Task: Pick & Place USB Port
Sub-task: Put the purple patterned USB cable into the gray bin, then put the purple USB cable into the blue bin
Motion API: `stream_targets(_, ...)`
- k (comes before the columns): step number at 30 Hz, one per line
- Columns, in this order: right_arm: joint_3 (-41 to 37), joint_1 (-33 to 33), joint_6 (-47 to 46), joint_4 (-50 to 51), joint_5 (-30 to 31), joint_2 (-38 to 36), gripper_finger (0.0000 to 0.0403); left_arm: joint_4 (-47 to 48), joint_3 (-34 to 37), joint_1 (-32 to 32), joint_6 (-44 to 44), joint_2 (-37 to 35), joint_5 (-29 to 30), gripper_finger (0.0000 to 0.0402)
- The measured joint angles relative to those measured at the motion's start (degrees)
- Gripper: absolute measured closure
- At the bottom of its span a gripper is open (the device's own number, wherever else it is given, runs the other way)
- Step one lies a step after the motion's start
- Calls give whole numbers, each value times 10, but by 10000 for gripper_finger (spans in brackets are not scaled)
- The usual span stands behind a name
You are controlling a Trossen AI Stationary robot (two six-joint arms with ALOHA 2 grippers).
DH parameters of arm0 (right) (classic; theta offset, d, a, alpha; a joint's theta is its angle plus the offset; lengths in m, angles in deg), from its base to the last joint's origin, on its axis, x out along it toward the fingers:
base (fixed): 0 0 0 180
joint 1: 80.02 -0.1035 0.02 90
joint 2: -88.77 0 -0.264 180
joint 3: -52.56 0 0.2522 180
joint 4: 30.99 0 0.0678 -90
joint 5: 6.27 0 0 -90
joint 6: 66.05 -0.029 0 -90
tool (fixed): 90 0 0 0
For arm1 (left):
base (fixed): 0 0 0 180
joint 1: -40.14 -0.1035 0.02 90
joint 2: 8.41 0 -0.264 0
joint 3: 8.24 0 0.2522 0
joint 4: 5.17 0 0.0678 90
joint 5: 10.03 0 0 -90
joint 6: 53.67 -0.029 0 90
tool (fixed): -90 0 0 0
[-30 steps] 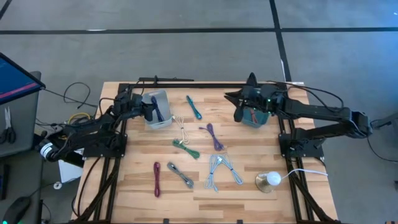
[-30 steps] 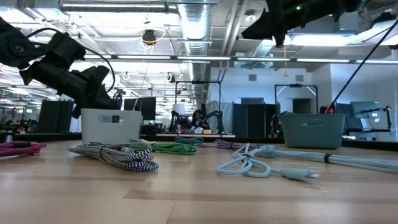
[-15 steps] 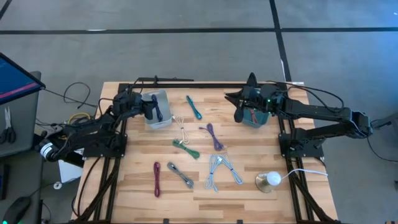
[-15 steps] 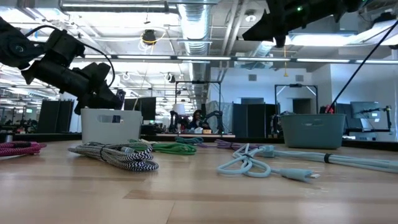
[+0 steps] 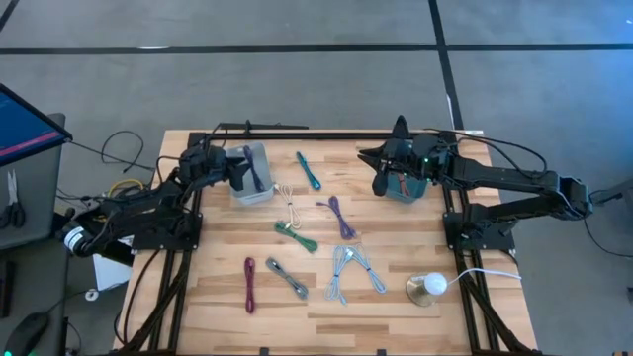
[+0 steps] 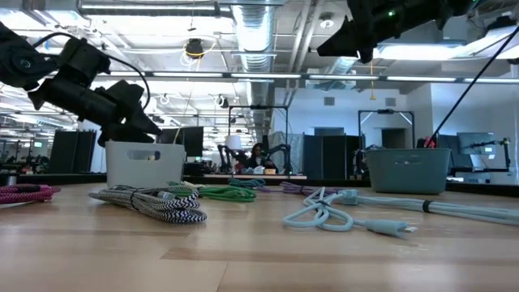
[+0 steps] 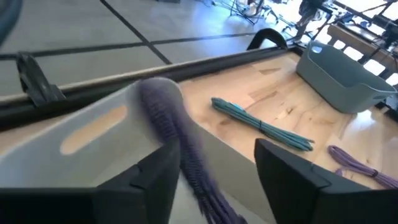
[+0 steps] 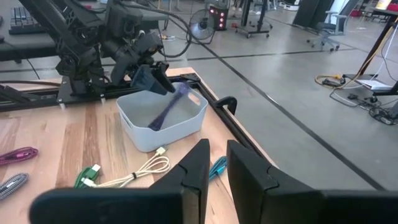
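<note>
Purple USB cable (image 7: 186,146): blurred, between and just ahead of the left gripper's (image 7: 214,177) spread fingers, slanting down over the rim into the white bin (image 5: 250,173). Fingers stand wide apart with no visible grip on it; whether it touches either finger cannot be told.

Left gripper, high view (image 5: 240,170): poised over the white bin at the table's far left.

Right gripper (image 5: 380,184): beside the teal bin (image 5: 405,185) at the far right, raised above the table; fingers nearly together, holding nothing.

Loose cables on the table, all clear of both grippers:
- teal cable (image 5: 308,170), just beside the white bin
- cream cable (image 5: 289,205)
- green cable (image 5: 297,236)
- second purple cable (image 5: 339,216)
- magenta cable (image 5: 249,284)
- black-and-white braided cable (image 5: 286,278)
- pale blue cable (image 5: 351,270)

Round brass-coloured object (image 5: 426,287) near the front right corner.

Surface: butcher-block wooden table (image 5: 396,307) on a black frame.

Room: open workshop, exposed ceiling ducts, further benches, a seated person (image 6: 258,155) far behind.
</note>
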Motion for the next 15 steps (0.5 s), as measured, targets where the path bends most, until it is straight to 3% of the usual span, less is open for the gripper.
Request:
stream_targets(7, 0, 0, 14, 8, 0, -19, 356, -42, -8, 0, -44, 0, 2, 161)
stream_targets(15, 0, 0, 6, 107, -2, -78, 356, -44, -55, 14, -90, 0, -69, 197)
